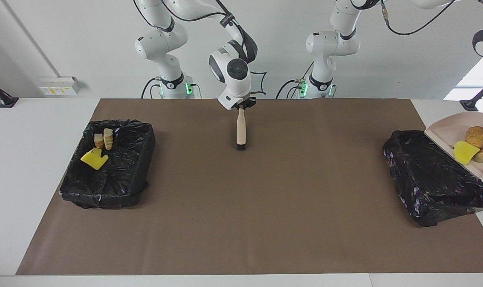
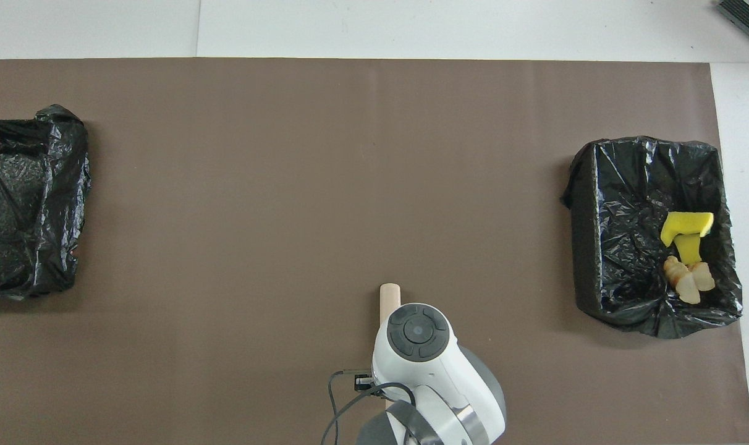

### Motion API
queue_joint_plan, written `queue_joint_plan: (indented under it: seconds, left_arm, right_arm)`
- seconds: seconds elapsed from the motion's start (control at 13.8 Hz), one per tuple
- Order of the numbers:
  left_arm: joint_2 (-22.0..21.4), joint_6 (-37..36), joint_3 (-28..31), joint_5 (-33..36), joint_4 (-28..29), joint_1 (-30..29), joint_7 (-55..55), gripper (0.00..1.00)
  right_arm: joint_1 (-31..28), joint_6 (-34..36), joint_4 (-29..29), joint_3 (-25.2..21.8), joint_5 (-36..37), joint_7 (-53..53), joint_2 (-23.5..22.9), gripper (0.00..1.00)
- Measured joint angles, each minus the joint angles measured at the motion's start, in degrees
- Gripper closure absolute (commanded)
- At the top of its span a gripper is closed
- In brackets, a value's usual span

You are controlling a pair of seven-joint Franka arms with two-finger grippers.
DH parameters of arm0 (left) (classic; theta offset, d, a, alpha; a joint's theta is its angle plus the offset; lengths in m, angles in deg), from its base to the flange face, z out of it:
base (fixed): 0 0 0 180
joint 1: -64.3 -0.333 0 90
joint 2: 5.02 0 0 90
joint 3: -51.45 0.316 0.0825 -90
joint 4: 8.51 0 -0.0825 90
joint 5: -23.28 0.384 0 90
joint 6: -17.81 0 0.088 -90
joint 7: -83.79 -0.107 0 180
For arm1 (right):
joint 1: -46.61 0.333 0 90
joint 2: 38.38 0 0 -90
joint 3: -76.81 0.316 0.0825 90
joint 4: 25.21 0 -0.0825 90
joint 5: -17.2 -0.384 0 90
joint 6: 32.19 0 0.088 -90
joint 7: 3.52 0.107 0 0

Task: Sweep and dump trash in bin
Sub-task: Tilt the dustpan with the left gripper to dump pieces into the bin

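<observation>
Right gripper [image 1: 241,105] pinched the brush [image 1: 240,129] by its handle top, bristles hanging down over the brown mat [image 1: 241,199].
The left gripper was out of sight past the picture's edge, its fingers drawn together. The dustpan [image 1: 448,129], with three trash pieces [image 1: 465,152], hung over the empty bin [image 1: 432,179] at the left arm's end. The other bin [image 1: 110,167] held more trash [image 1: 94,158].

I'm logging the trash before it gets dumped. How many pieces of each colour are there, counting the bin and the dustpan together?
Yellow jagged sponge chunks: 3 (two in the black-lined bin, one in the pale pink dustpan)
Tan-orange bread-like lumps: 4 (two in that bin, two in the dustpan)
Total: 7
</observation>
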Motion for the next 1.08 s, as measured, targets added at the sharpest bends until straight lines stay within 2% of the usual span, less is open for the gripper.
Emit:
queue_joint_plan:
  seconds: [0.22,0.29,0.36,0.43,0.79,1.08]
  left_arm:
    - [2.86,0.71,-0.71,10.19,0.07,0.22,1.67,1.0]
    - [3.33,0.72,-1.49,12.95,0.1,0.32,1.77,1.0]
    - [3.6,0.69,-2.36,15.5,0.1,0.57,2.04,1.0]
    - [3.68,0.65,-2.93,17.19,0.11,0.79,2.16,1.0]
    - [4.09,-0.16,-5.59,28.81,0.69,0.94,7.25,1.0]
    - [4.1,-5.21,-10.11,37.69,0.78,1.53,11.95,1.0]
  right_arm:
    - [0.51,-0.22,0.0,0.01,0.0,0.0,-0.43,0.62]
    - [0.55,-0.22,-0.01,0.01,0.0,0.0,-0.52,0.47]
    - [0.56,-0.22,-0.01,0.0,0.0,0.0,-0.69,0.13]
    - [0.57,-0.22,0.0,0.01,0.04,-0.07,-0.78,0.0]
    - [0.44,-0.43,2.58,-0.2,1.15,-0.38,-1.91,0.0]
    - [-2.88,2.92,6.54,-0.72,3.48,-1.05,-1.94,0.0]
